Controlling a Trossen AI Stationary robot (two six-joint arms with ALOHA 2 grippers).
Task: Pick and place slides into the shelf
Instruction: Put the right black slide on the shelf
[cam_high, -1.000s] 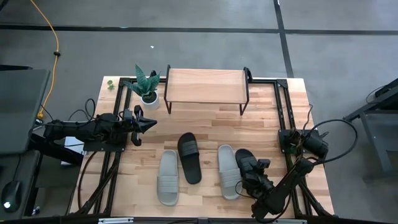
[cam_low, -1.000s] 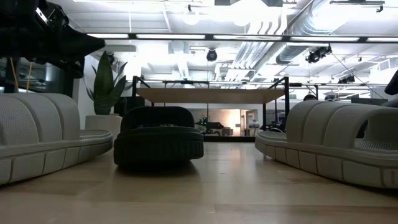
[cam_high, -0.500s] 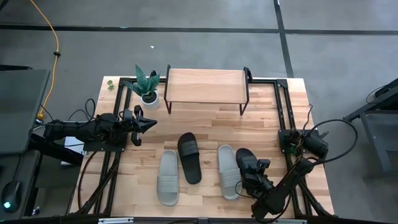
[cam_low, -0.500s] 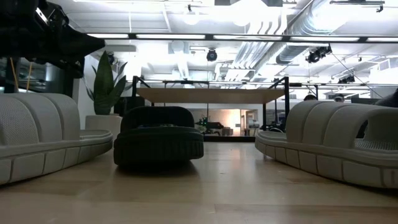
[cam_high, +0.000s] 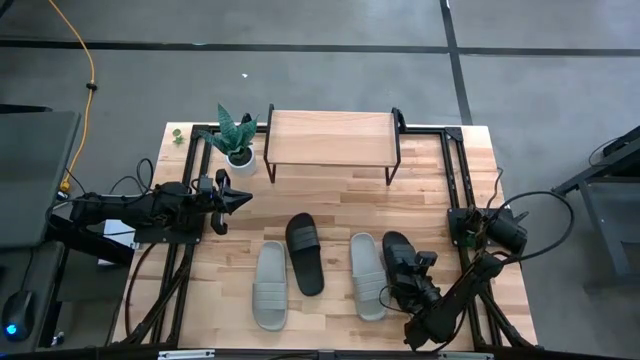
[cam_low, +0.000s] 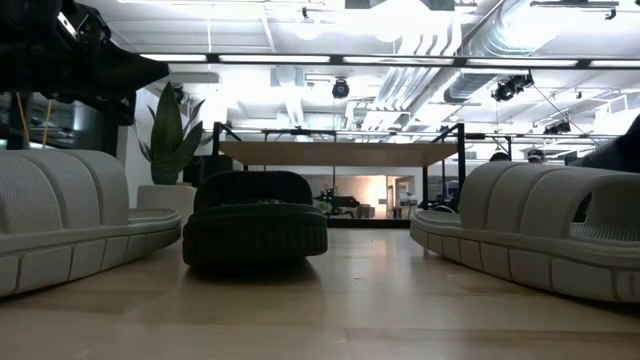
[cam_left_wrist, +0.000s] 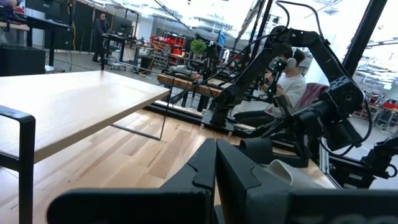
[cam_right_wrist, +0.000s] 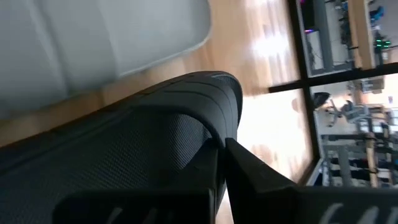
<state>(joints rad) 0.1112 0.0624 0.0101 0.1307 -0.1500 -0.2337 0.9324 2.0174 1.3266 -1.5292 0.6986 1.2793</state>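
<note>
Two pale slides and a black one lie sole-down on the table's near half. In the high view they are a pale slide (cam_high: 270, 285), a black one (cam_high: 304, 253) and a second pale one (cam_high: 366, 275); at the right is a second black slide (cam_high: 394, 248), being lifted. My right gripper (cam_high: 408, 272) is shut over that right black slide. The shelf (cam_high: 330, 138) stands on its thin black legs at the far middle, with nothing on its top. My left gripper (cam_high: 244, 198) hovers shut at the left, clear of everything. My right gripper is shut on the right black slide, on a dark meshed edge (cam_right_wrist: 198, 138) a little back from one rounded, ribbed end (cam_right_wrist: 219, 88). Both fingers show beside that edge. In the high view the gripper covers the slide's near half.
A potted plant (cam_high: 238, 135) stands left of the shelf. Black frame rails (cam_high: 455, 170) run along the table's sides. Bare wood (cam_high: 340, 205) lies between the slides and the shelf. A person sits beyond the table (cam_left_wrist: 292, 84).
My right gripper has shut on the right black slide and begun to lift it. The slide's far end has shifted slightly away from the neighbouring pale slide.
</note>
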